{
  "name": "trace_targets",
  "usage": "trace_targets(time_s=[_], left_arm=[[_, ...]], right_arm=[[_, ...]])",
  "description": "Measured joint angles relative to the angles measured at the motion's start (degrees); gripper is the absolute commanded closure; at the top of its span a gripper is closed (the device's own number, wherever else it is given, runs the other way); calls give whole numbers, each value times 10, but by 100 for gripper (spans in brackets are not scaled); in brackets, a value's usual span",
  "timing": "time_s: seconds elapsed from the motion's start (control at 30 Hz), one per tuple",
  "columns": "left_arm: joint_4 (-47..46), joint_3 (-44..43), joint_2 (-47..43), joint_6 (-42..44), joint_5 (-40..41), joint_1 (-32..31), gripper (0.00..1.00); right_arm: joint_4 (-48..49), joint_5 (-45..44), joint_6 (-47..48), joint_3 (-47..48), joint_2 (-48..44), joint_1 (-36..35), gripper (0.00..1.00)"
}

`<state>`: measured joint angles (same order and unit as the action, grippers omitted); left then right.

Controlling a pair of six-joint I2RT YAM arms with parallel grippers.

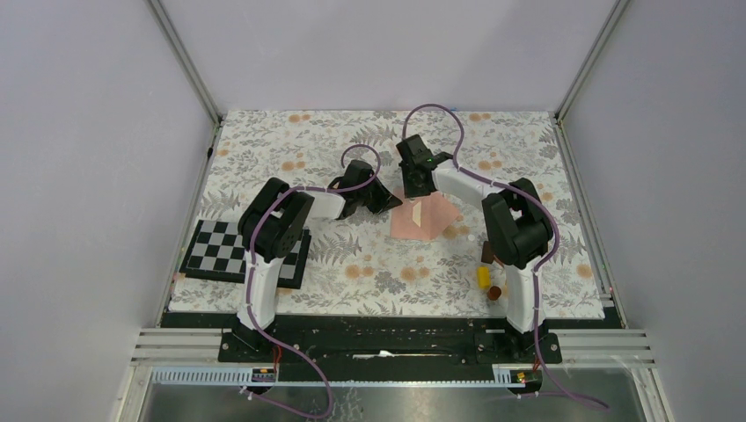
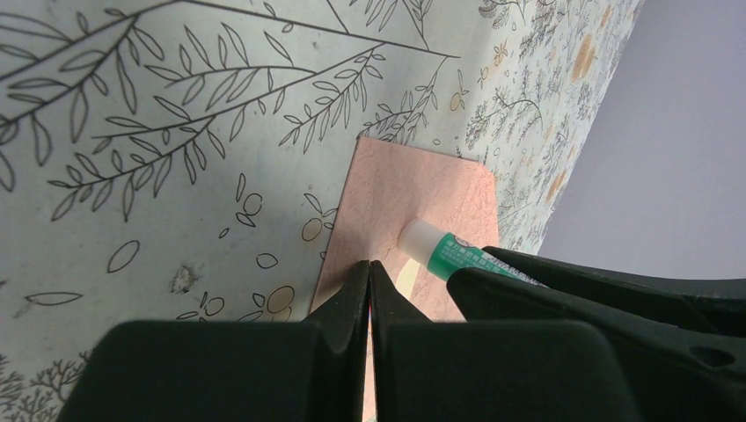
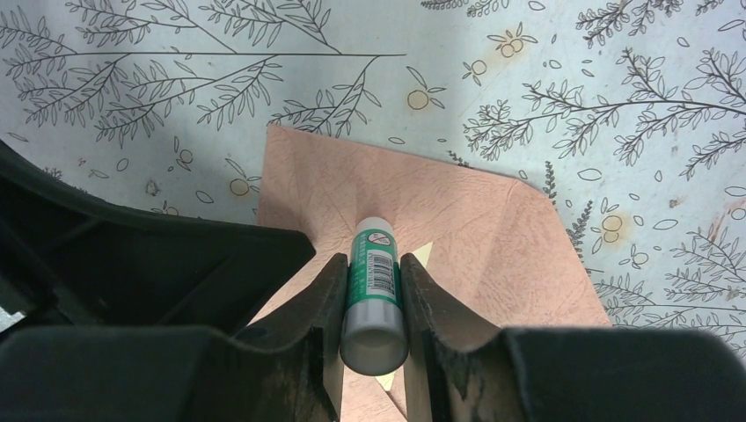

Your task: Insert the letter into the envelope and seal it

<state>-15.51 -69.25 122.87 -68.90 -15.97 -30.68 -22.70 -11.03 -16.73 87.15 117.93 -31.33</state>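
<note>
The salmon-pink envelope (image 1: 427,221) lies flat on the floral mat at mid-table, and also shows in the left wrist view (image 2: 413,189) and the right wrist view (image 3: 466,207). A small cream triangle of the letter (image 3: 421,255) shows through its folds. My right gripper (image 3: 371,264) is shut on a green-and-white glue stick (image 3: 374,272), whose white tip touches the envelope (image 2: 420,237). My left gripper (image 2: 369,268) is shut, its tips resting on the envelope's left edge, right beside the glue stick.
A black-and-white checkerboard (image 1: 245,253) lies at the left front of the mat. Small items stand by the right arm's base: a yellow piece (image 1: 483,277), a brown one (image 1: 494,292) and a dark one (image 1: 486,253). Grey walls enclose the table.
</note>
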Motion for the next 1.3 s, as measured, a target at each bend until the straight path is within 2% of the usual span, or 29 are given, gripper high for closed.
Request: trace_targets(time_s=[1.3], left_arm=[[-4,4,1,-22,-1,2,100]], right_arm=[[-38,57,13,-18,-21,-24,100]])
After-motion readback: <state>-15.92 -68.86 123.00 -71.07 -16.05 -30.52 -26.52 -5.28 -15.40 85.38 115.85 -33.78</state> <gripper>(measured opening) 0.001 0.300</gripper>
